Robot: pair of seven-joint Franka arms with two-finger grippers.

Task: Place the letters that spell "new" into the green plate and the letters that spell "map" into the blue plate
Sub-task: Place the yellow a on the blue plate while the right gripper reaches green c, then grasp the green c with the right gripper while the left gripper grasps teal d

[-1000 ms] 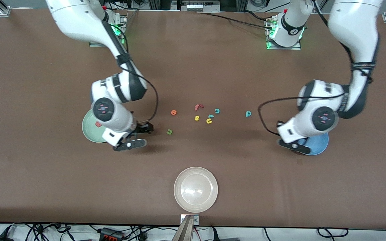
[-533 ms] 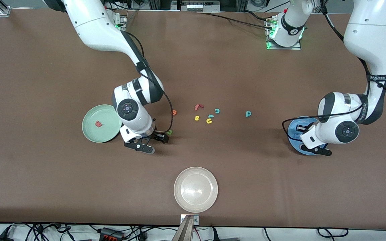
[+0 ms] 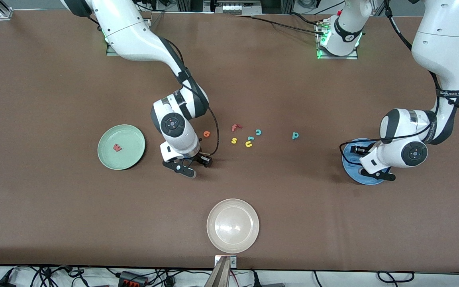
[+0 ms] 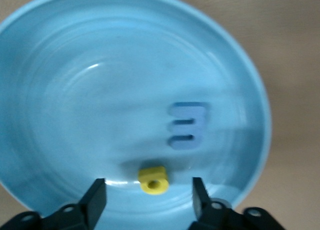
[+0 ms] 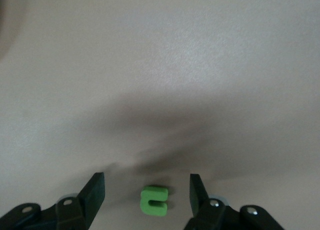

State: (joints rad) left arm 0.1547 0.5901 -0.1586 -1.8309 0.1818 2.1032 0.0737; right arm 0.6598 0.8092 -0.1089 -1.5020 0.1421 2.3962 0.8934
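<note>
The right gripper (image 5: pixel 147 192) stands with fingers apart astride the green n (image 5: pixel 153 200), bare table on all sides. The nearest clutter is the orange e (image 3: pixel 206 134) at its 1 o'clock, then the letter cluster (image 3: pixel 247 135). The left gripper (image 4: pixel 149 196) hangs spread over the blue plate (image 4: pixel 35 64), the yellow a (image 4: pixel 153 179) between its fingers and the blue m (image 4: pixel 187 126) at 9 o'clock

On the worktop (image 3: pixel 54 219), f (image 3: pixel 235 127) lies just farther from the front camera than s (image 3: pixel 234 140). Toward the left arm's end from s lie u (image 3: pixel 248 144) and c (image 3: pixel 258 132), then p (image 3: pixel 295 136), then a plate (image 4: pixel 50 89) holding m (image 4: pixel 187 126) and a (image 4: pixel 153 179), under the left pincer (image 4: pixel 148 190). Toward the right arm's end from s lie e (image 3: pixel 206 134), then n (image 5: pixel 153 200), nearer the camera and inside the right pincer (image 5: pixel 146 192), then w (image 3: pixel 117 147) in its plate (image 3: pixel 132 135). A third plate (image 3: pixel 249 239) sits nearer than s.
</note>
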